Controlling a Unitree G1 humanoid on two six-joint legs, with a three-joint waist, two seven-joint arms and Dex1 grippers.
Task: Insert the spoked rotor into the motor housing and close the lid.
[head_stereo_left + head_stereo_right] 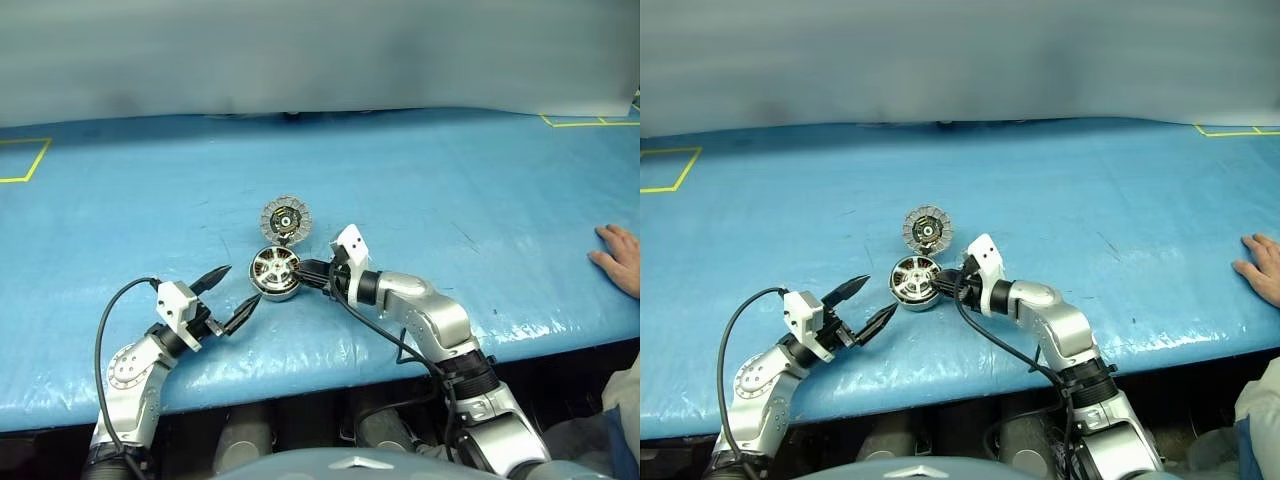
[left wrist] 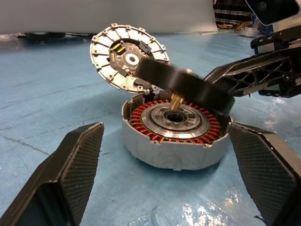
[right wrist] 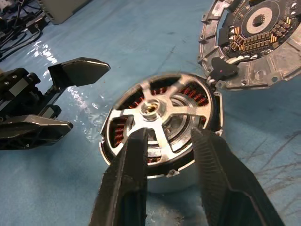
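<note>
The motor housing (image 1: pixel 275 272), a silver cup with copper windings (image 2: pixel 141 123), sits on the blue table. Its ribbed lid (image 1: pixel 286 218) stands open behind it, joined at the rim. The spoked rotor (image 2: pixel 188 87), a dark ring with silver spokes (image 3: pixel 141 117) and a brass centre, lies tilted over the housing. Its side towards my right gripper is lower. My right gripper (image 3: pixel 169 134) straddles that edge from the right, fingers apart with a visible gap. My left gripper (image 1: pixel 243 284) waits wide open just left of the housing, holding nothing.
A person's hand (image 1: pixel 620 258) rests on the table at the far right. Yellow tape (image 1: pixel 25 160) marks the far left and far right corners. The table's front edge (image 1: pixel 300 385) runs just below both grippers. Blue covering stretches behind the lid.
</note>
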